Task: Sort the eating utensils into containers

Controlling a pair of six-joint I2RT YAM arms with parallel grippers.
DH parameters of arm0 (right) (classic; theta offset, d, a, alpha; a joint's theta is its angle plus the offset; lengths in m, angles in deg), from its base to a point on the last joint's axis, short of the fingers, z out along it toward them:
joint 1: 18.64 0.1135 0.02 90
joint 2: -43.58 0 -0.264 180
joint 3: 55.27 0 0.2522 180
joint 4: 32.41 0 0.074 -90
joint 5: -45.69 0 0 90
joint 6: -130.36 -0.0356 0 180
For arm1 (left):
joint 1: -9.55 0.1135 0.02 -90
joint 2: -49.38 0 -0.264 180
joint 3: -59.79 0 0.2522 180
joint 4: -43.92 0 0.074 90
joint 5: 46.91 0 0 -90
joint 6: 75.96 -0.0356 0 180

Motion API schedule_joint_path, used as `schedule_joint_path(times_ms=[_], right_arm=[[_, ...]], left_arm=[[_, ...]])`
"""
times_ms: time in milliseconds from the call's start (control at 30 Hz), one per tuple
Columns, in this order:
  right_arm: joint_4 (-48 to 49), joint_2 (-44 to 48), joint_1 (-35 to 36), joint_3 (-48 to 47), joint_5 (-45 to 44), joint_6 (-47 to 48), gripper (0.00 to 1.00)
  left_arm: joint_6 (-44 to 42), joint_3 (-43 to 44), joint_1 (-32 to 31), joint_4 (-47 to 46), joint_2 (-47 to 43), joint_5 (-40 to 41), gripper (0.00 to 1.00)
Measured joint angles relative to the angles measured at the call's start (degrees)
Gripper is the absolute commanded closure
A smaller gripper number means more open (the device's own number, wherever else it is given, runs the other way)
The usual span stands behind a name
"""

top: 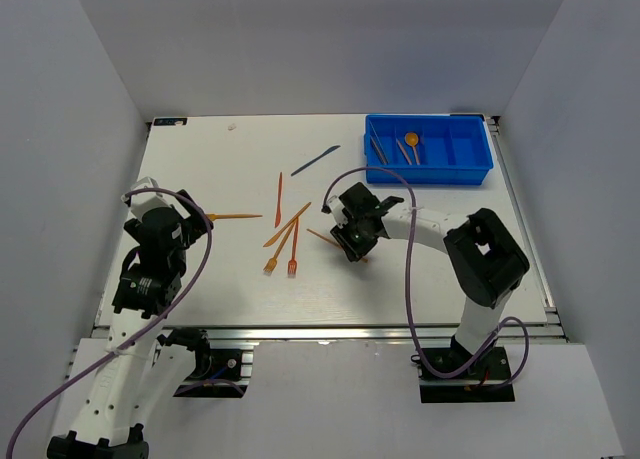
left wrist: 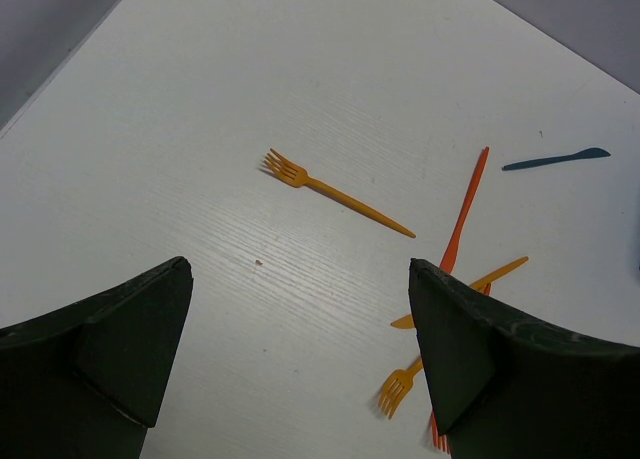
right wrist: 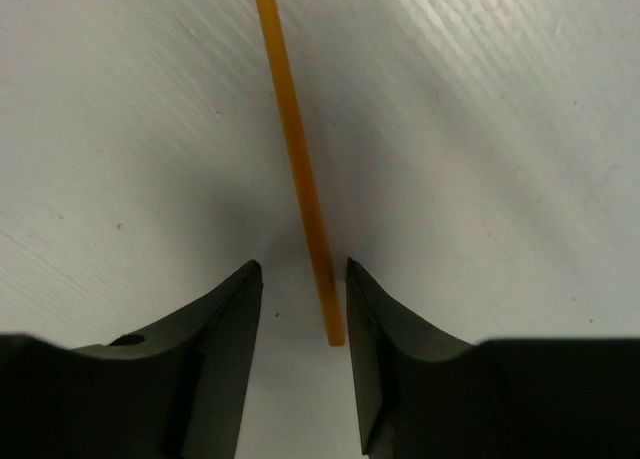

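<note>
My right gripper is down at the table, its jaws a narrow gap apart. In the right wrist view the end of an orange utensil handle lies between the fingers and is not clamped; the handle also shows in the top view. My left gripper is wide open and empty, just left of an orange fork. The blue tray stands at the back right with an orange spoon and two slim utensils in it.
Mid-table lie a dark blue knife, a red-orange knife, an orange knife, an orange fork and a red-orange fork. Grey walls stand on three sides.
</note>
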Motion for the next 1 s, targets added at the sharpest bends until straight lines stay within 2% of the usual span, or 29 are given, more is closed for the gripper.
schedule_joint_path(times_ms=[33, 67, 133, 433, 533, 667, 800, 1000], right_arm=[[0.3, 0.0, 0.0, 0.0, 0.0, 0.0, 0.68], [0.6, -0.2, 0.2, 0.0, -0.2, 0.1, 0.83], [0.9, -0.4, 0.4, -0.1, -0.9, 0.1, 1.0], [0.0, 3.5, 0.5, -0.1, -5.2, -1.5, 1.0], [0.0, 8.8, -3.8, -2.9, -5.2, -2.7, 1.0], [3.0, 9.7, -12.5, -12.3, -5.7, -4.2, 1.0], [9.4, 4.5, -19.1, -21.3, -6.8, -3.7, 1.0], [16.0, -13.4, -23.1, -36.3, -4.9, -0.6, 1.0]], left_arm=[[0.0, 0.0, 0.0, 0.0, 0.0, 0.0, 0.02], [0.0, 0.0, 0.0, 0.0, 0.0, 0.0, 0.02], [0.0, 0.0, 0.0, 0.0, 0.0, 0.0, 0.02], [0.0, 0.0, 0.0, 0.0, 0.0, 0.0, 0.02], [0.0, 0.0, 0.0, 0.0, 0.0, 0.1, 0.02], [0.0, 0.0, 0.0, 0.0, 0.0, 0.3, 0.02], [0.0, 0.0, 0.0, 0.0, 0.1, 0.4, 0.02], [0.0, 0.0, 0.0, 0.0, 0.8, 0.6, 0.02]])
